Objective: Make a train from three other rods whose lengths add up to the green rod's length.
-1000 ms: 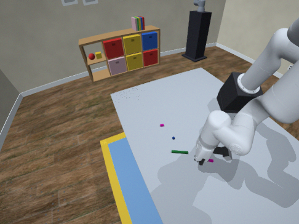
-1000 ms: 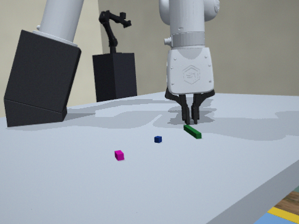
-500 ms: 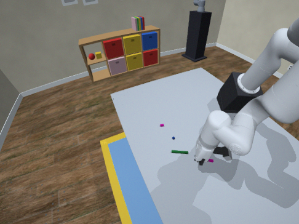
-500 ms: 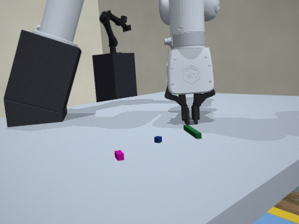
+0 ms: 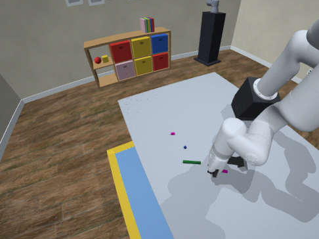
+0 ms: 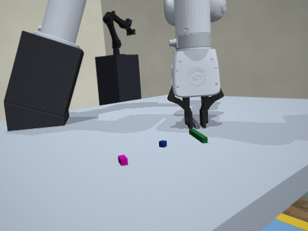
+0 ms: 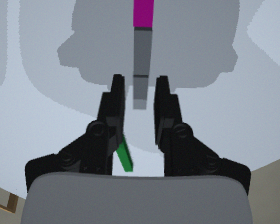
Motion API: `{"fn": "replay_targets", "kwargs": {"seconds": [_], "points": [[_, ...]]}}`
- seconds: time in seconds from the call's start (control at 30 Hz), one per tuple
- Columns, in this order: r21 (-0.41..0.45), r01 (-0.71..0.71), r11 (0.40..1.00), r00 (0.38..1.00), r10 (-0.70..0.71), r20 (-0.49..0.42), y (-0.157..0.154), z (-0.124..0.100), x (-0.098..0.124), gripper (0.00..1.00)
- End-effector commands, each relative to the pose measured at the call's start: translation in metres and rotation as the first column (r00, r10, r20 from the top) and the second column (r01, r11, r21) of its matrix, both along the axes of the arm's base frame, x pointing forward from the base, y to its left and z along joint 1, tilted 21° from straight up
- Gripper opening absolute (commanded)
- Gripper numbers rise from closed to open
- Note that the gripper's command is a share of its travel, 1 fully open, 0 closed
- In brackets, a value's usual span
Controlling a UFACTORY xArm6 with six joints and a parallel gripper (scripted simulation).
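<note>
Arm reaches down over the table, gripper pointing down, low over one end of the row. Fingers apart, nothing clamped; a grey rod's end shows between them in the wrist view, with space on both sides.

Count: 2 magenta, 2 grey, 1 blue, 1 green. Row of three: magenta rod, middle grey rod, end grey rod, looks straight, thin dark seams at the joints. Green rod lies apart, past the grey end. Blue rod and loose magenta rod sit well off the row.

Greys hidden in top view; row mostly masked by the fingers in exterior. Wrist view crops the row's magenta and part-covers green. Can't judge seam gaps.
</note>
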State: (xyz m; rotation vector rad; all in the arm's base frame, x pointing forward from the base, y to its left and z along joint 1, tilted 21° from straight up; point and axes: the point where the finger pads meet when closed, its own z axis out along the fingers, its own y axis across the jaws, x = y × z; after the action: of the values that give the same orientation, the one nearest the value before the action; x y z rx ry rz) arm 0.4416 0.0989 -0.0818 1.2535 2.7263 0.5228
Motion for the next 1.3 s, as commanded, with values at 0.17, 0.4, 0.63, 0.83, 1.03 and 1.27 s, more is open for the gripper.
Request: {"fn": "replay_targets", "kwargs": {"seconds": [0.17, 0.4, 0.63, 0.83, 1.03, 1.27], "points": [[0.000, 0.000, 1.000, 1.000, 0.000, 0.002, -0.001, 0.003, 0.000, 0.24], [0.000, 0.000, 1.000, 1.000, 0.000, 0.002, -0.005, 0.018, -0.003, 0.24], [0.000, 0.000, 1.000, 1.000, 0.000, 0.002, -0.015, 0.053, -0.012, 0.24], [0.000, 0.000, 1.000, 1.000, 0.000, 0.002, -0.021, 0.073, -0.017, 0.24], [0.000, 0.000, 1.000, 1.000, 0.000, 0.002, -0.024, 0.084, -0.019, 0.24], [0.000, 0.000, 1.000, 1.000, 0.000, 0.002, -0.024, 0.085, -0.020, 1.00]]}}
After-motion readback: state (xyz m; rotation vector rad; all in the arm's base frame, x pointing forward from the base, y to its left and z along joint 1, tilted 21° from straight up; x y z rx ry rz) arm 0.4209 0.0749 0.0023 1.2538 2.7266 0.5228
